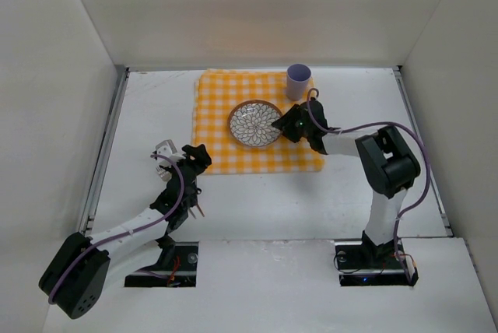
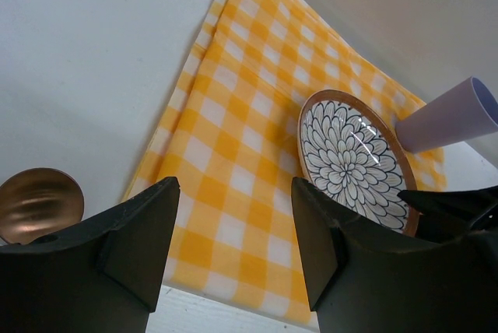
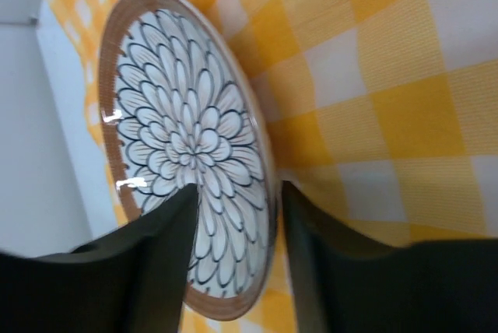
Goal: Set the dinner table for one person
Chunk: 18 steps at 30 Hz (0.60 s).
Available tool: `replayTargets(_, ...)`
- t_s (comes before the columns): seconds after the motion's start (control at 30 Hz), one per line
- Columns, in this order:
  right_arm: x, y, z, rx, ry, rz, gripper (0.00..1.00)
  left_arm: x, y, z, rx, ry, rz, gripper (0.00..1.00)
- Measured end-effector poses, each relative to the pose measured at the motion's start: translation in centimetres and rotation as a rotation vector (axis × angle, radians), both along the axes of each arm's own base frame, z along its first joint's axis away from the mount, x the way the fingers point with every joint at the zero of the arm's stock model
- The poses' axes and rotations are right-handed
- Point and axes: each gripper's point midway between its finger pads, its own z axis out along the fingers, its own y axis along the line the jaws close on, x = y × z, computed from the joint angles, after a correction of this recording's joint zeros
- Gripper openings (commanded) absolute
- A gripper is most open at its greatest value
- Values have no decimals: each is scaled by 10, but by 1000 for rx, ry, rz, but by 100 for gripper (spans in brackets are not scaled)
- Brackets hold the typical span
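Right hand spread, straddling rim of floral plate on checked cloth near far edge of surface. Best withdraw straight up; don't snag rim or lilac cup. Left hand spread, empty.

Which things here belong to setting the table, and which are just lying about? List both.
For the job: table, cloth, plate, cup, spoon.

Lying about: nothing loose that I can see; only the rails and walls of the rig.
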Motion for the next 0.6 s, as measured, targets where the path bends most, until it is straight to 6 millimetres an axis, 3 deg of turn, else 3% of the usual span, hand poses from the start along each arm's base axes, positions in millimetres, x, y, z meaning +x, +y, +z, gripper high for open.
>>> replayTargets(0.13,-2,0,17,4,-40,11,66,0,1,-1,2,3,2,57)
replayTargets(0.33,-24,-15,55,-27,-134,28,67,0,6,-6,24,37,25,55)
replayTargets(0.4,-34,-23,74,-40,-188,31,56,1,8,-6,35,60,41,51)
replayTargets(0.5,-52,-35,101,-69,-278,31,17,-2,7,0,54,107,44,36)
replayTargets(0.53,-59,-40,107,-84,-304,29,10,-4,6,5,51,119,43,30)
replayTargets(0.6,-71,-44,114,-110,-342,31,7,-10,8,12,52,156,44,25)
